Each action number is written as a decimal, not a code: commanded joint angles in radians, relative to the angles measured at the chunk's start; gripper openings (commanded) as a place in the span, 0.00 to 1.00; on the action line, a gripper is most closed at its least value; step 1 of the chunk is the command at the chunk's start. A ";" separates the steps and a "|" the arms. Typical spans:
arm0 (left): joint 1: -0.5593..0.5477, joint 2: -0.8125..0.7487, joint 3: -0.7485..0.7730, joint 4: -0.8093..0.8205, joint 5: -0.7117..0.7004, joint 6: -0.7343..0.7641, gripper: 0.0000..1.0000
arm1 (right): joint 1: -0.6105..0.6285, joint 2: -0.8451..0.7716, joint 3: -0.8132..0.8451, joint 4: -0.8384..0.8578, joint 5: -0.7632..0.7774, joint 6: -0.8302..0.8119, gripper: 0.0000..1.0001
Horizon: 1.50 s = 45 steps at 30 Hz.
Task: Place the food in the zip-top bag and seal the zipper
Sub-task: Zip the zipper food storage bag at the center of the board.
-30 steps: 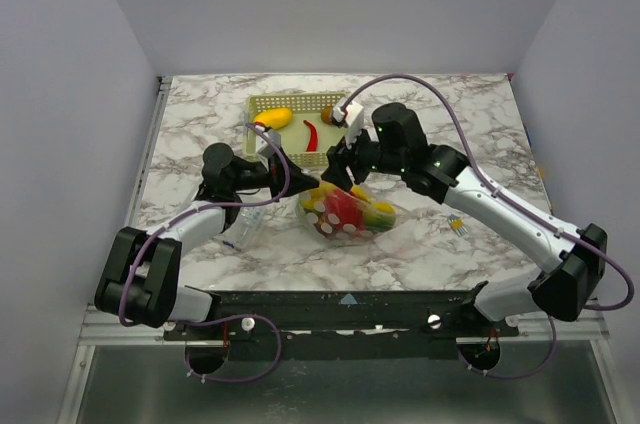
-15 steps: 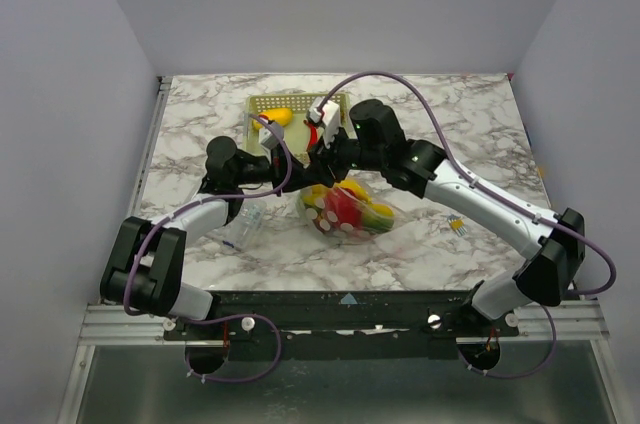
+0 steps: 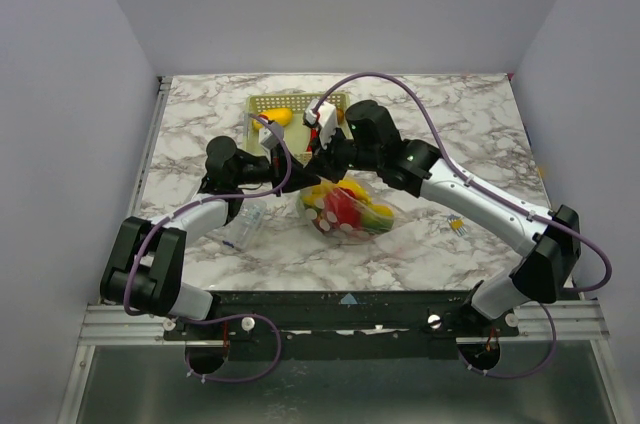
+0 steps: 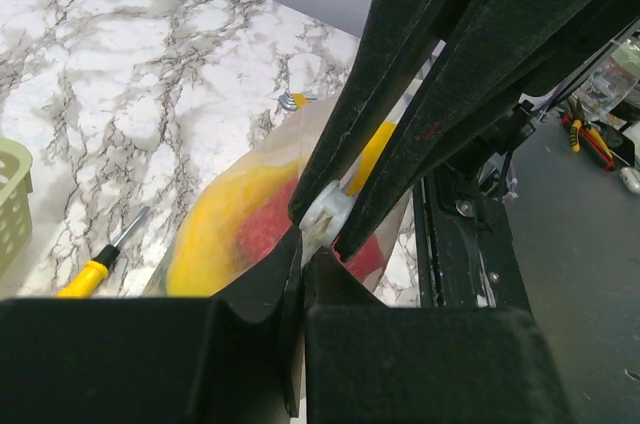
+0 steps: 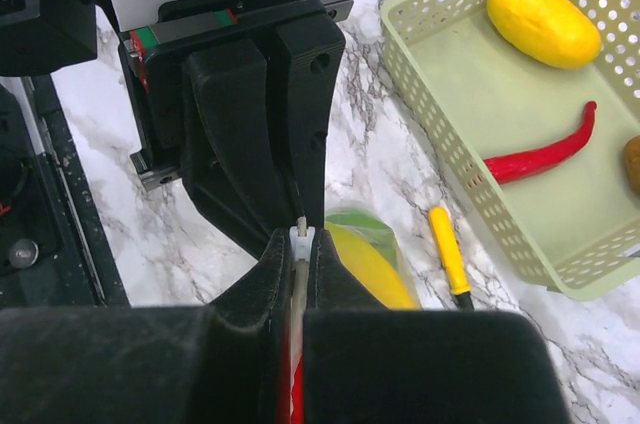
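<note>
The clear zip-top bag (image 3: 350,214) lies at the table's middle, holding red and yellow food (image 3: 343,206) and a green piece (image 5: 362,222). My left gripper (image 3: 296,173) is shut on the bag's mouth edge, its fingers (image 4: 250,294) pressed together on the plastic. Right beside it, tip to tip, my right gripper (image 3: 321,166) is shut on the white slider of the zipper (image 5: 302,236), which also shows between its fingers in the left wrist view (image 4: 326,212). A yellow lemon (image 5: 543,19) and a red chili (image 5: 540,156) lie in the basket.
The yellow-green mesh basket (image 3: 253,107) stands just behind both grippers, its near wall (image 5: 462,149) close to my right hand. A yellow-handled stick (image 5: 447,249) lies between basket and bag. A flat clear packet (image 3: 245,229) lies at the left, a small yellow item (image 3: 457,227) at the right.
My right gripper swung left to meet the left gripper and closed from open onto the zipper slider. The left gripper has kept its hold on the bag edge.
</note>
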<state>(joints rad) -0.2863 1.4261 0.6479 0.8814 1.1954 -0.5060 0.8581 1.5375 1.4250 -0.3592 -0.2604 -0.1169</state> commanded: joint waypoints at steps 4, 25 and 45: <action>0.050 0.008 -0.015 0.132 0.023 -0.045 0.00 | 0.005 -0.036 -0.017 0.007 0.085 0.002 0.00; 0.073 -0.011 -0.027 0.065 -0.037 0.007 0.00 | -0.035 -0.193 -0.167 -0.014 0.058 0.025 0.00; 0.098 -0.029 -0.003 -0.112 -0.094 0.120 0.00 | -0.036 -0.398 -0.322 -0.126 0.126 0.061 0.00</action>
<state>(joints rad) -0.2291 1.4097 0.6170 0.8261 1.1778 -0.4507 0.8291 1.2160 1.1164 -0.4110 -0.1715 -0.0799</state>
